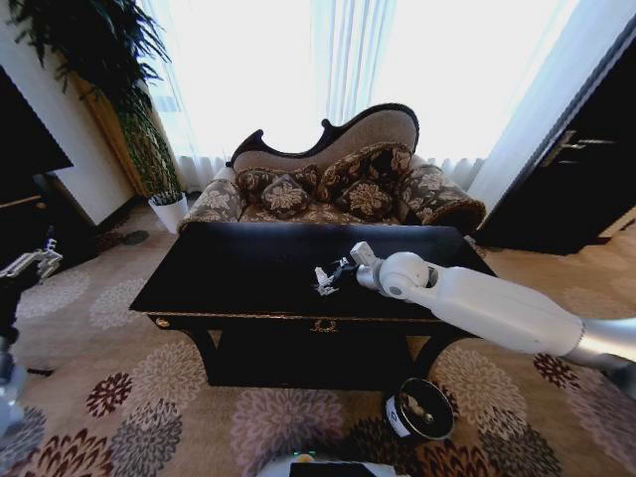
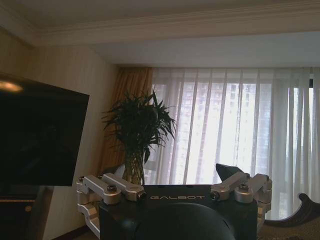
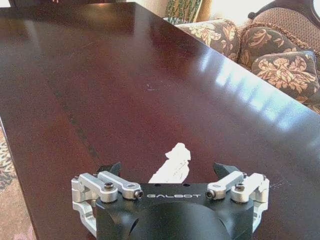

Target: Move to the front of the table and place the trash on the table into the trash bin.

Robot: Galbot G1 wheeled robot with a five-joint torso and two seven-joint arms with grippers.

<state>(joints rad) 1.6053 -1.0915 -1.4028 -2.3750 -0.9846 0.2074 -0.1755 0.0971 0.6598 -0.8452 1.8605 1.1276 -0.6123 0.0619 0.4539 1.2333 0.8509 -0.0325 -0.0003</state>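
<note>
1. Because the one piece of trash in sight, a white paper scrap (image 3: 172,164), lay flat on the glossy black table (image 1: 238,268), the right gripper (image 1: 326,278) was reached out low over the tabletop, its fingers spread apart with the scrap lying between them, not yet gripped.
2. While that arm worked, the left gripper (image 1: 38,261) hung parked well off to the robot's left, clear of the table, fingers apart and holding nothing.
3. Since the trash bin (image 1: 419,409) stood on the carpet just before the table's right front leg, it was probably placed there for a short carry.
4. Counted: one scrap on the table, one bin with pale items inside that I could not identify, two grippers.
</note>
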